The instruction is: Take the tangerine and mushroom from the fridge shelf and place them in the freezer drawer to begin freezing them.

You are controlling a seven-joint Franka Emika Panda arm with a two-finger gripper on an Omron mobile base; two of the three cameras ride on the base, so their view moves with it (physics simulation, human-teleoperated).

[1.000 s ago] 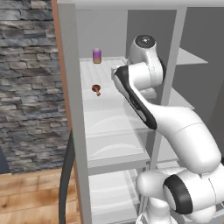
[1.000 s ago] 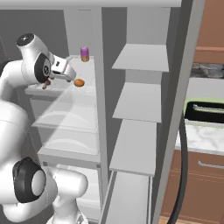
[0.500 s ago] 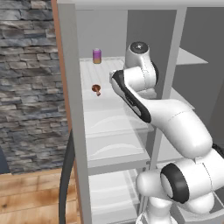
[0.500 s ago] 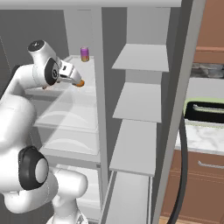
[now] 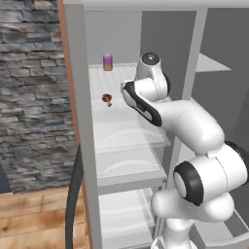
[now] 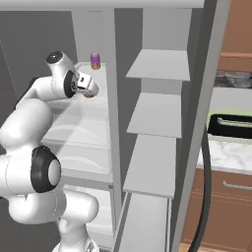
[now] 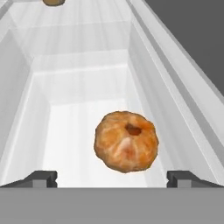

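On the fridge shelf (image 5: 116,114) we find the tangerine (image 7: 126,141) directly ahead of our end effector (image 7: 112,178), which stands fully open, nothing gripped. In the hand view, the fruit lies between the lines of the two fingertips (image 7: 41,178) and just beyond them, apart from both. We see a sliver of the tangerine (image 6: 88,96) under the hand in the right base view. The mushroom (image 5: 107,99) sits on the same shelf, left of our arm in the left base view and well apart from the end effector. A purple can stands upright at the rear of the shelf; its lower edge shows at the top of the hand view (image 7: 54,2). We cannot identify the freezer drawer with certainty among the bins below.
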